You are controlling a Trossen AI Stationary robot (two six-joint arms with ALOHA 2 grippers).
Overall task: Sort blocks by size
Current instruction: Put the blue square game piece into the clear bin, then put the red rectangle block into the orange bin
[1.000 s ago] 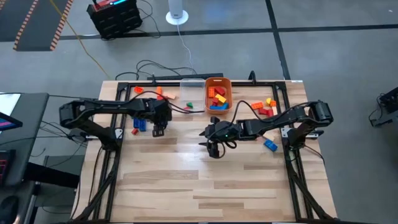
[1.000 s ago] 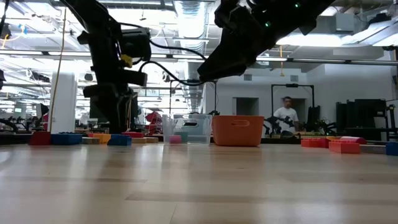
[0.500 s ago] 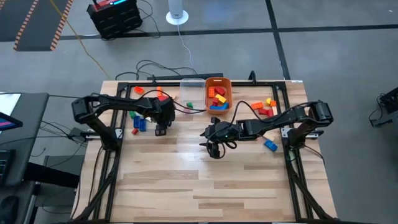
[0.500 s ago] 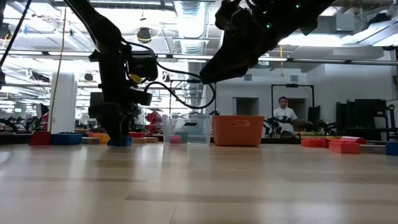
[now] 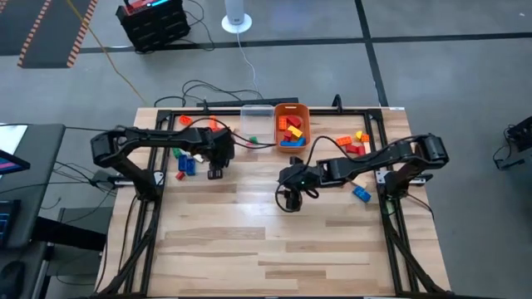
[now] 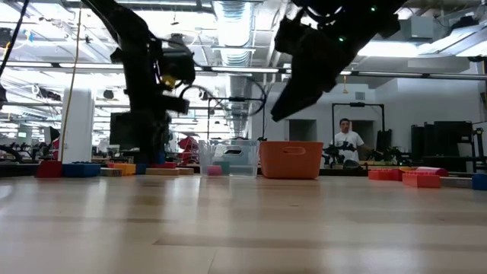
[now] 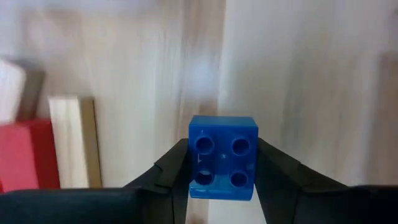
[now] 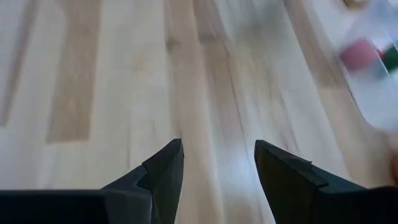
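Gripping: left gripper (image 7: pixel 222 163) clamps a blue block (image 7: pixel 222 157) — red block (image 7: pixel 23 154) and wood bar (image 7: pixel 69 142) beside it
Right gripper (image 8: pixel 219 163): fingers apart, empty — bare table (image 8: pixel 112 81) below
Tubs: orange tub (image 5: pixel 292 126), clear tub (image 5: pixel 257 119) touching

table (image 5: pixel 274 241): wood | on it: blocks (image 5: pixel 353 143), orange tub (image 5: pixel 292 110), clear tub (image 5: pixel 257 118)

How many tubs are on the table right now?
2: a clear tub and an orange tub, side by side at the table's far edge, the orange one holding blocks.

Blue four-stud block (image 7: pixel 222 157) between the left gripper's (image 7: pixel 221 177) dark fingers (image 7: pixel 171 171), red and wooden blocks (image 7: pixel 46 152) beside.
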